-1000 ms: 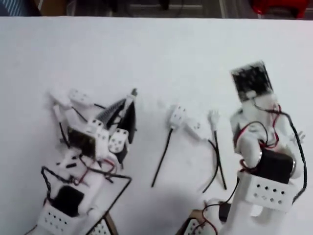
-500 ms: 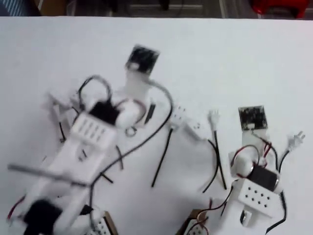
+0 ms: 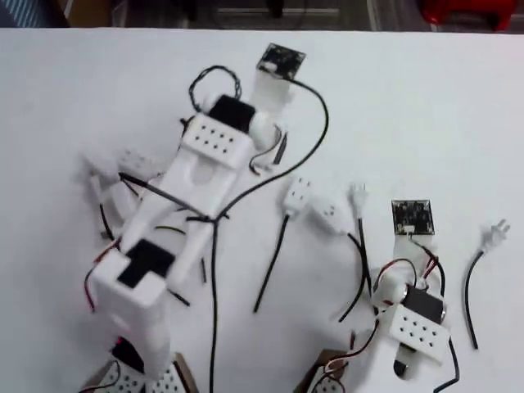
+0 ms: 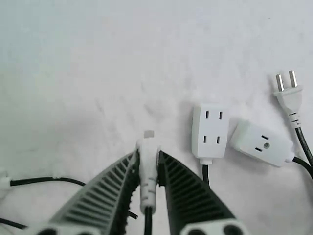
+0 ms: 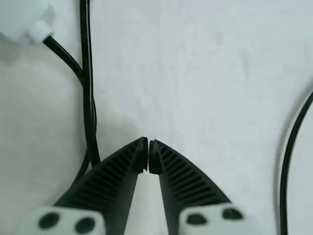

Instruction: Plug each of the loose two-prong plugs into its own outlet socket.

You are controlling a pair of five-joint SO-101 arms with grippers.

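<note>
While pinched in left hand, plug near vacant sockets.

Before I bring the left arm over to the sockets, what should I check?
1. Left gripper shut on held plug: ok.
2. Held plug's prongs turned to match the slots: cannot tell.
3. Near socket slots free: ok.
4. Held plug lined up over near socket: not ok, it sits off to one side.
5. Right gripper shut, empty, apart from both sockets: ok.
6. Second plug plugged in: not ok, it lies loose beside the tilted socket.
</note>
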